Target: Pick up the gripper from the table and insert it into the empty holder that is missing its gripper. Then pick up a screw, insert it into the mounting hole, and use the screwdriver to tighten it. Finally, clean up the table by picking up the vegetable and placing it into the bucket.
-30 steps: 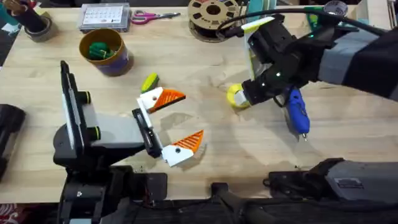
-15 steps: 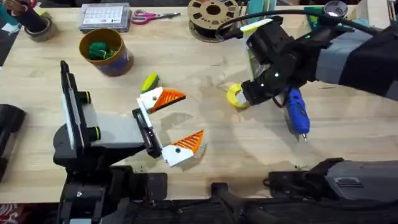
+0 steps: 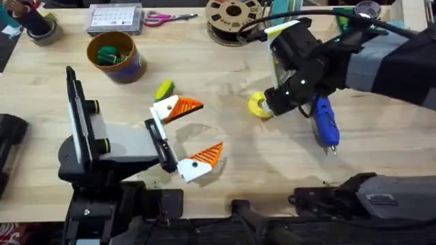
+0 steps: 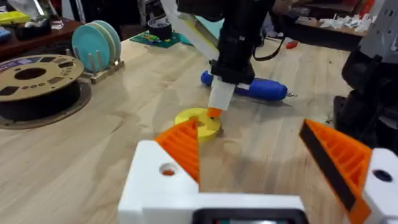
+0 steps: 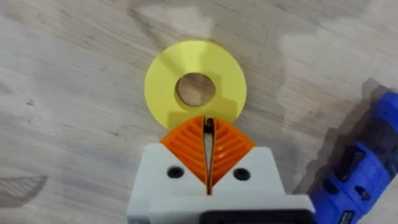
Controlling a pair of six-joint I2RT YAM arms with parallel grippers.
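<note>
Both orange tips sit on the left gripper [image 3: 184, 139], spread wide, so insertion looks done. The right gripper [image 5: 208, 163], pressed together with a dark sliver between its tips, possibly a screw, hangs at the yellow ring [image 5: 195, 87]. The screwdriver [image 3: 325, 122] lies on the bench [image 3: 225, 156]; tightening remains. The vegetable [image 3: 163, 89] still lies outside the bucket [image 3: 114, 57]. The mounting hole is hard to confirm.

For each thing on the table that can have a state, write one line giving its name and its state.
Left gripper: open, both orange tips on.
Right gripper: shut, tips at the yellow ring's edge.
Yellow ring: flat on the table.
Screwdriver: lying on the table.
Vegetable: lying on the table, outside the bucket.
Bucket: upright, dark green pieces inside.
</note>
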